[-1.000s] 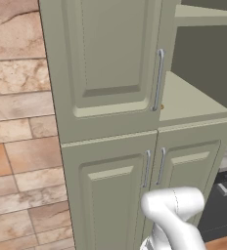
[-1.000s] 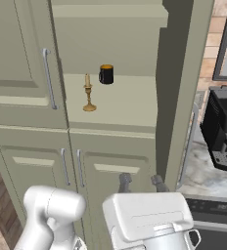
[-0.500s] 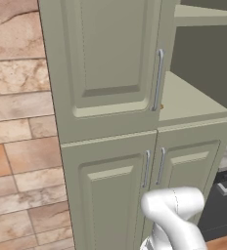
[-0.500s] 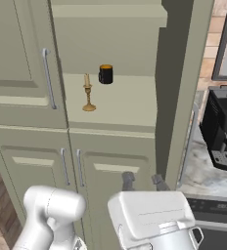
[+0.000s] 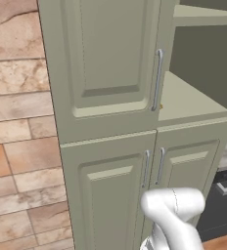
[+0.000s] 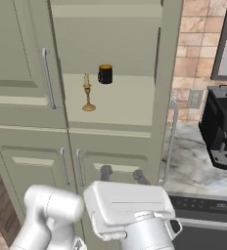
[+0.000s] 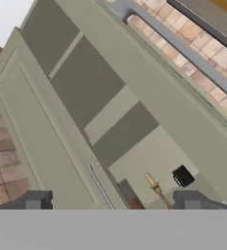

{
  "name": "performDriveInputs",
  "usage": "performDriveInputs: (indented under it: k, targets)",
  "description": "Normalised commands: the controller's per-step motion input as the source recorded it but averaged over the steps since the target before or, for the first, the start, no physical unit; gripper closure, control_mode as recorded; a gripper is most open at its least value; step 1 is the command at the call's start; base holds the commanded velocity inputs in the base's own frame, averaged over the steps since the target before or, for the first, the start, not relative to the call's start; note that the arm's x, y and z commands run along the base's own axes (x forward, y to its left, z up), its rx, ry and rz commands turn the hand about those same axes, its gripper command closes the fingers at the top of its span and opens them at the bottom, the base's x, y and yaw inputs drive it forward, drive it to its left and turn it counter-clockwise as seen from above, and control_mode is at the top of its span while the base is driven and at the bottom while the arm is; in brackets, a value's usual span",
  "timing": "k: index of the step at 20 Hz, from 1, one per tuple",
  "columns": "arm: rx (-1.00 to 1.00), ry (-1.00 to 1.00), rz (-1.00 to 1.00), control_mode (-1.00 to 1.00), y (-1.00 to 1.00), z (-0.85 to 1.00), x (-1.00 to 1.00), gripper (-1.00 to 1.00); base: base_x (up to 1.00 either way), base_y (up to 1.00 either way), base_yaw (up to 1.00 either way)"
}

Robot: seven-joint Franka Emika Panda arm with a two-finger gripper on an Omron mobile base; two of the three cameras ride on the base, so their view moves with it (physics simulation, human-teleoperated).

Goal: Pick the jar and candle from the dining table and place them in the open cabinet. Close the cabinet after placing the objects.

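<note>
Cabinet (image 6: 110, 49) standing open, inner shelf (image 6: 120, 105) showing. Candle (image 6: 88, 93) standing upright on shelf near front edge, empty space around it. Black cup (image 6: 104, 74) sitting behind candle, slightly right, deeper on shelf. End effector (image 6: 119, 174) hanging below shelf, before lower doors, fingers spread wide apart, gripping nothing. Left upper door (image 5: 110, 63) showing silver bar handle (image 5: 157, 80).

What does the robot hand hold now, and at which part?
Nothing. The hand is open and empty; the candle stands apart on the cabinet shelf.
</note>
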Motion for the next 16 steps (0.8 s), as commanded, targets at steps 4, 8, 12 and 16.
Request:
performDriveInputs:
  k: [4,8,12,16]
  targets:
    - [0.00,0.00,0.00,-1.00,0.65,-0.14,1.00,-1.00,0.00,0.00,0.00]
    - [0.00,0.00,0.00,-1.00,0.59,-0.12,1.00,-1.00,0.00,0.00,0.00]
    - [0.00,0.00,0.00,-1.00,0.64,-0.05,1.00,-1.00,0.00,0.00,0.00]
    - [0.00,0.00,0.00,-1.00,0.63,0.00,1.00,-1.00,0.00,0.00,0.00]
